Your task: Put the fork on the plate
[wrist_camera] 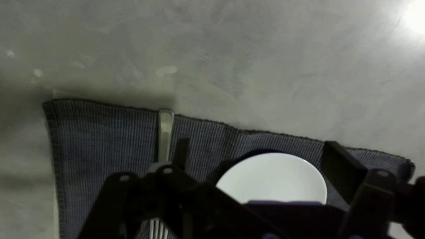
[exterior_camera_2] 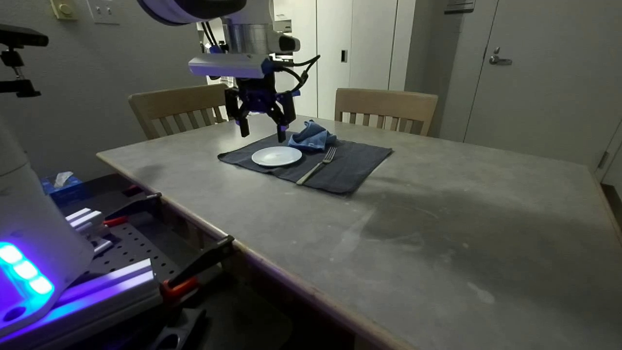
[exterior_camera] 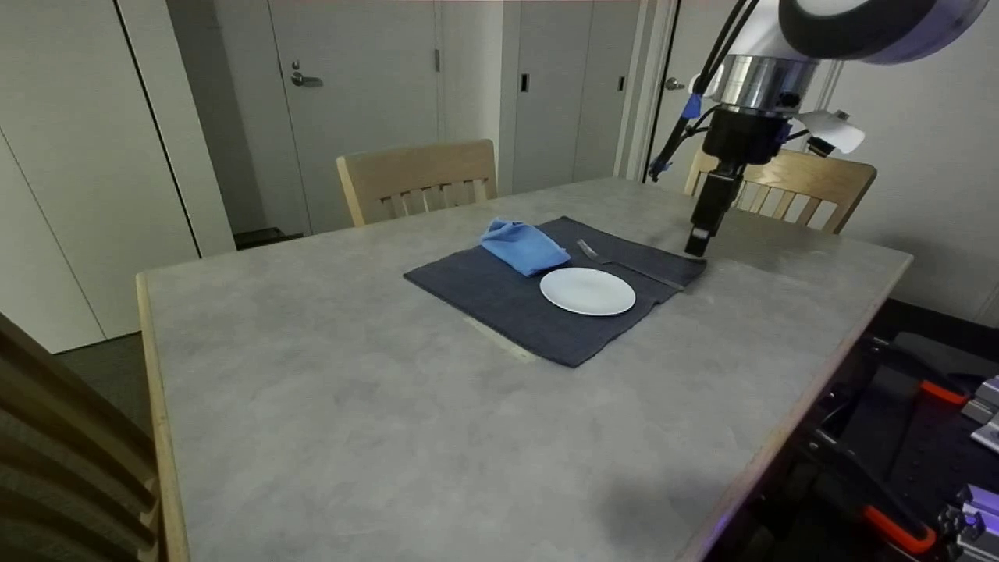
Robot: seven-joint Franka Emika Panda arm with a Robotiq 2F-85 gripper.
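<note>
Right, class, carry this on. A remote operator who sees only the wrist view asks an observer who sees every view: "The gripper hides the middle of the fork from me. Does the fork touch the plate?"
Observer: No. An exterior view shows the whole fork, with a strip of bare placemat between it and the plate.
Operator: Is the gripper down on the plate?
Observer: No. In both exterior views it hangs above the tabletop, clear of the plate.
Operator: Does anything else lie on the placemat, out of my sight?
Observer: Yes, a blue napkin beside the plate, seen in both exterior views.
</note>
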